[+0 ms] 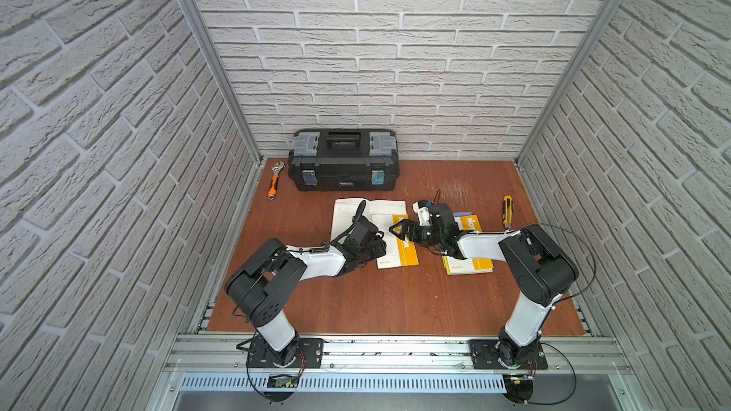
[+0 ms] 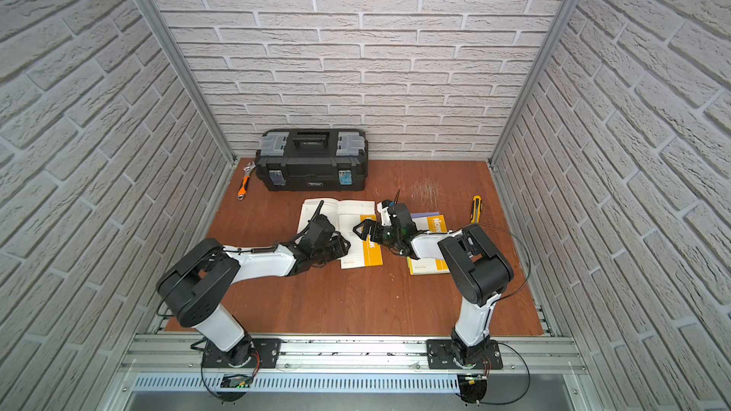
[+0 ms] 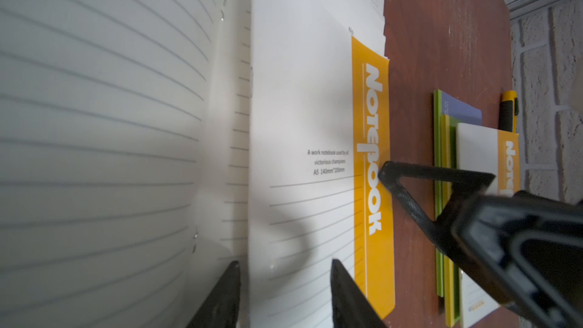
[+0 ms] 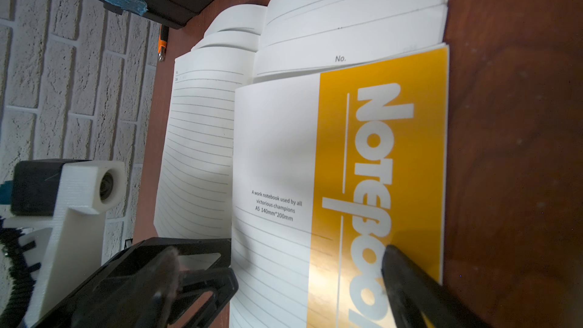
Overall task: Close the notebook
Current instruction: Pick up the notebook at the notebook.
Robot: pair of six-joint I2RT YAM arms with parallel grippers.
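The notebook [image 1: 385, 213] is lying open around the middle of the bench [image 1: 356, 302], with lined pages fanned up on both sides of the spine. Its yellow-banded cover [image 4: 378, 153] sits face up on top of the right-hand pages, so it's not shut yet. The right pincer [image 1: 398, 230] is spread wide, one fingertip [image 3: 389, 175] touching the yellow band right on the lettering. The left pincer [image 3: 284, 298] is over the near part of the book, tips standing partly apart with the cover's inner edge showing between them. Just right of the notebook there's a stack of notebooks [image 1: 470, 227] under the right arm, and a utility knife [image 1: 507, 211] beyond that. A black toolbox [image 1: 343, 160] sits against the back wall, with a wrench [image 1: 275, 179] beside it.
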